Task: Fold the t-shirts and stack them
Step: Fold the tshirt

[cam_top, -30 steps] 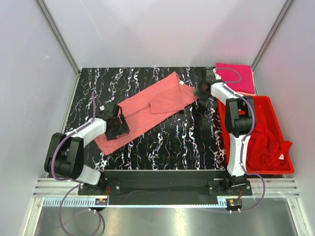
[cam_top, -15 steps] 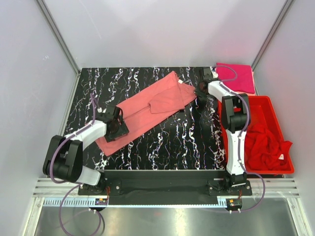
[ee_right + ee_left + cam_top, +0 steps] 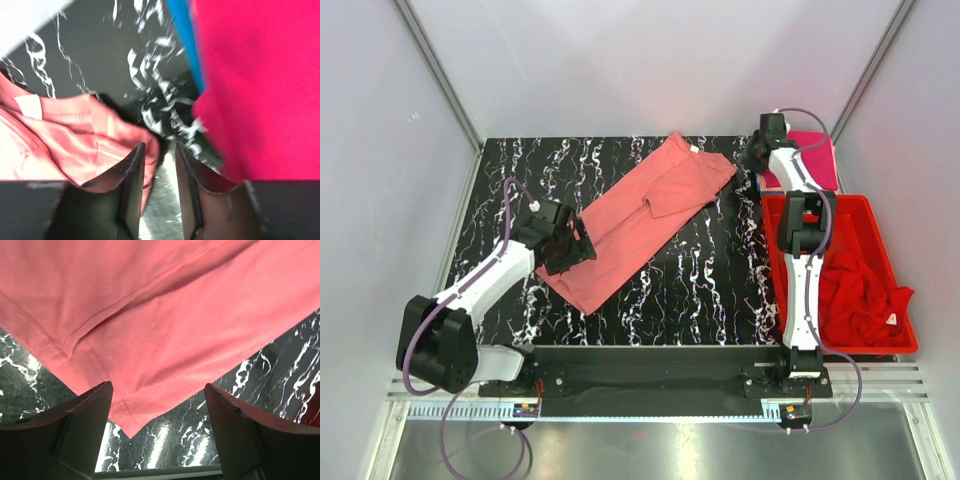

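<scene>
A salmon-pink t-shirt (image 3: 640, 215) lies flat and diagonal across the black marbled table, one part folded over its middle. My left gripper (image 3: 570, 245) is open over the shirt's near-left end. In the left wrist view the shirt (image 3: 175, 315) has a hem corner between the wide jaws (image 3: 157, 387), which hold nothing. My right gripper (image 3: 757, 150) is at the back right, between the salmon shirt's far corner (image 3: 60, 135) and a folded magenta t-shirt (image 3: 815, 165). Its jaws (image 3: 159, 146) are narrowly apart with the salmon shirt's edge and some table showing between them. A red t-shirt (image 3: 855, 295) lies crumpled in the bin.
A rigid red plastic bin (image 3: 860, 350) stands along the table's right edge, near the right arm's base. A blue edge (image 3: 182, 35) shows beside the magenta shirt (image 3: 265, 75). White enclosure walls surround the table on three sides.
The salmon shirt has shifted towards the right and back. My right gripper has moved from the shirt's far corner to beside the magenta shirt. My left gripper has moved right.
</scene>
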Robot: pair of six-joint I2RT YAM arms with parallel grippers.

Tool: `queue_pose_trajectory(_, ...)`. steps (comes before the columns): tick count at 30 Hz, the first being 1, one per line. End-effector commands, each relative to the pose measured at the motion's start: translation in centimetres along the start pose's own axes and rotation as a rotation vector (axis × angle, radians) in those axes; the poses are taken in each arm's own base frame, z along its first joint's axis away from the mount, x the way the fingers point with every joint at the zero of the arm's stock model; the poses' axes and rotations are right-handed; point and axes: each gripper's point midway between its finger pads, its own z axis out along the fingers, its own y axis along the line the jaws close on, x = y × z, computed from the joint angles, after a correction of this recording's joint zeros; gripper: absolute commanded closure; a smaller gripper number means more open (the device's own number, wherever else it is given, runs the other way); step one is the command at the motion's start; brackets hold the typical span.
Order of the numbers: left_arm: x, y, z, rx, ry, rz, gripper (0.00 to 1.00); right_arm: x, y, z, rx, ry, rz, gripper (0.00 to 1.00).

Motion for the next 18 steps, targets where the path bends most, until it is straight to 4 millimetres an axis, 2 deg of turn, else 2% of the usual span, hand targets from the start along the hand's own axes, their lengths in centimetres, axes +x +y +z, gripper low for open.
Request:
queue_pose_trajectory(1,1.3,-1.2,0.4,0.091,0.068,0.074,0.20,-2.9,5.1,-4.6,-0.211,-0.026,-0.057,0.59)
queue_pose_trajectory(2,1.7,-1.5,0.6,0.115,0.078,0.082,0.20,-4.1,6.3,-6.9,-0.246,-0.051,-0.063,0.57)
queue_pose_trajectory(4,2.9,-1.4,1.0,0.115,0.091,0.105,0.21,-3.6,6.3,-8.7,-0.235,-0.025,-0.057,0.51)
queue_pose_trajectory(5,3.3,-1.2,1.1,0.106,0.094,0.110,0.21,-4.2,7.2,-11.0,-0.250,-0.033,-0.055,0.47)
queue_pose_trajectory(6,3.9,-1.0,1.1,0.098,0.098,0.120,0.21,-3.8,7.2,-11.9,-0.242,-0.012,-0.035,0.38)
queue_pose_trajectory(7,4.5,0.1,1.5,0.052,0.103,0.097,0.21,-2.8,6.9,-12.9,-0.216,0.026,-0.019,0.32)
queue_pose_trajectory(8,5.0,0.8,1.7,0.027,0.113,0.083,0.21,-3.0,8.0,-15.4,-0.226,0.012,-0.019,0.30)
queue_pose_trajectory(9,5.5,1.2,1.9,0.015,0.122,0.070,0.21,-0.9,7.5,-15.7,-0.200,0.058,0.002,0.30)
queue_pose_trajectory(10,6.0,1.4,2.1,0.015,0.134,0.052,0.21,-0.1,8.0,-16.7,-0.202,0.061,0.007,0.26)
queue_pose_trajectory(11,7.0,2.1,2.4,0.002,0.156,0.042,0.21,-0.4,8.7,-19.2,-0.217,0.027,0.013,0.26)
queue_pose_trajectory(12,7.5,2.2,2.5,0.008,0.169,0.037,0.22,2.6,9.1,-19.4,-0.211,0.082,0.024,0.25)
queue_pose_trajectory(13,7.9,1.9,2.4,0.033,0.181,0.025,0.23,3.5,9.7,-20.2,-0.225,0.087,0.031,0.26)
queue_pose_trajectory(14,8.0,1.7,2.2,0.049,0.183,0.022,0.23,4.0,10.5,-21.9,-0.256,0.086,0.042,0.27)
queue_pose_trajectory(15,7.5,1.2,1.4,0.074,0.166,0.027,0.23,7.2,11.3,-21.9,-0.271,0.138,0.055,0.28)
queue_pose_trajectory(17,5.9,0.7,0.3,0.084,0.108,0.082,0.22,9.8,13.1,-23.8,-0.339,0.173,0.051,0.30)
queue_pose_trajectory(18,3.7,-0.7,-1.5,0.113,0.049,0.110,0.21,12.1,13.3,-23.7,-0.340,0.207,0.068,0.30)
